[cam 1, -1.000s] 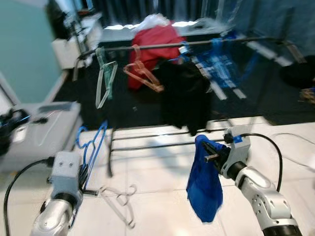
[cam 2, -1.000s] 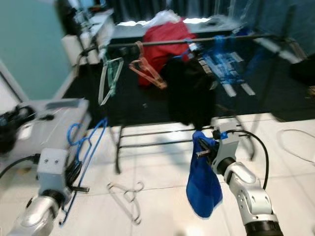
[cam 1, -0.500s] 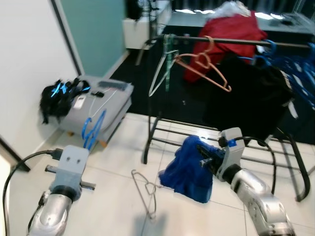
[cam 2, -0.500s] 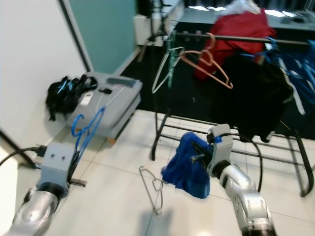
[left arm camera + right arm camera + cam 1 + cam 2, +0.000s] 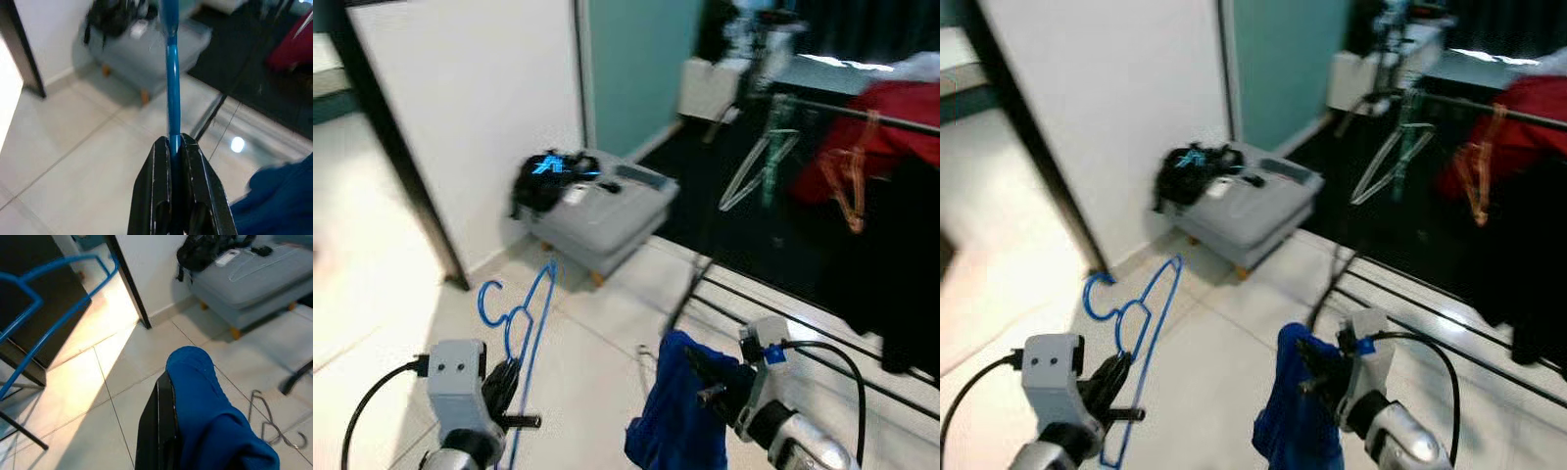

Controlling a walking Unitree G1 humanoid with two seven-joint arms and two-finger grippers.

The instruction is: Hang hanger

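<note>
1. Pale tiled floor [image 5: 597, 343]; a grey ottoman [image 5: 602, 211] by the white wall [image 5: 480, 117].
2. My left gripper [image 5: 175, 147] pinches the blue hanger [image 5: 1141, 328], held upright.
3. My right gripper [image 5: 168, 396] clamps blue cloth [image 5: 671, 416].

Left gripper [image 5: 175, 147] at lower centre of frame, two black fingers [image 5: 160, 186] pressed together on blue hanger [image 5: 172, 83]. Hanger bar runs straight up from fingertips to top edge. Behind it, upper centre: grey ottoman [image 5: 146, 54] on short wooden legs, black bag [image 5: 111, 17] on top, blurred. Pale tiled floor [image 5: 73, 156] across left and middle. Dark door frame [image 5: 22, 54] at left edge. Blue cloth [image 5: 276, 200] in lower right corner. Dark floor area, red garment [image 5: 293, 49] at upper right.
</note>
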